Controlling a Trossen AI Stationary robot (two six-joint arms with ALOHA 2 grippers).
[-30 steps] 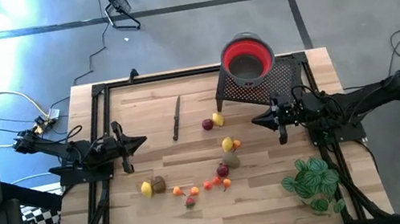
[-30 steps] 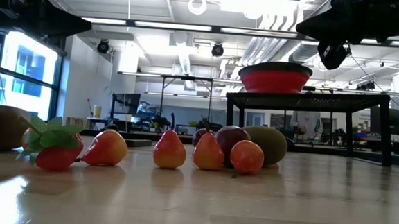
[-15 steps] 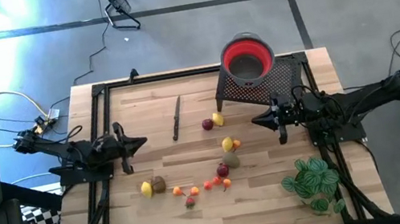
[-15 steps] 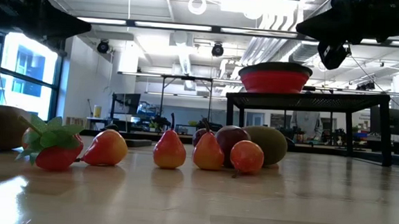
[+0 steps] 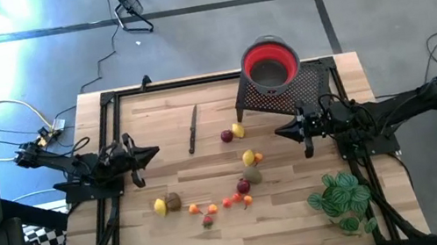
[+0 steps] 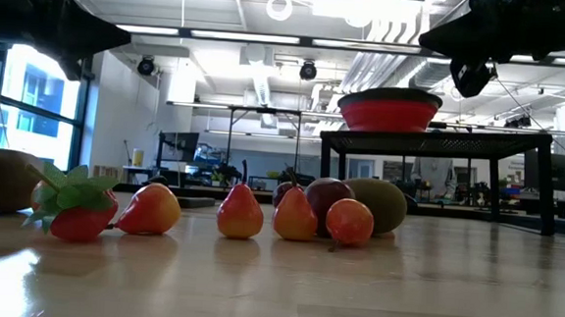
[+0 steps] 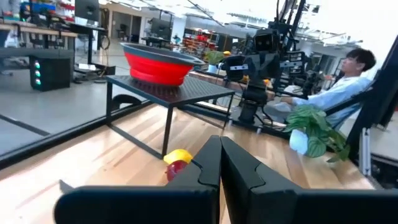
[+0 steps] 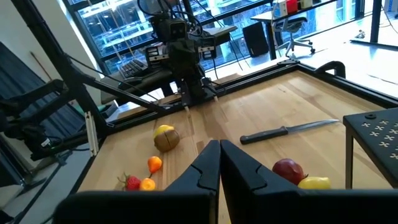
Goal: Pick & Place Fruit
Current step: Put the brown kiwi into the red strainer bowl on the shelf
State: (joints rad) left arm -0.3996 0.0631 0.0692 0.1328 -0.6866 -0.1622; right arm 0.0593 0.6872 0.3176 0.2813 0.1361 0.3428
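Both arms hover over the table (image 5: 307, 223). Left gripper (image 5: 155, 153) and right gripper (image 5: 278, 133) have fingers pressed together — nothing held. The fruit (image 5: 243, 186) lies scattered on the wood between them, below the red bowl (image 5: 270, 63) on its stand.

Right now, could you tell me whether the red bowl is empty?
Empty: the high view shows only bare red inside the bowl; the fruit lies on the table.
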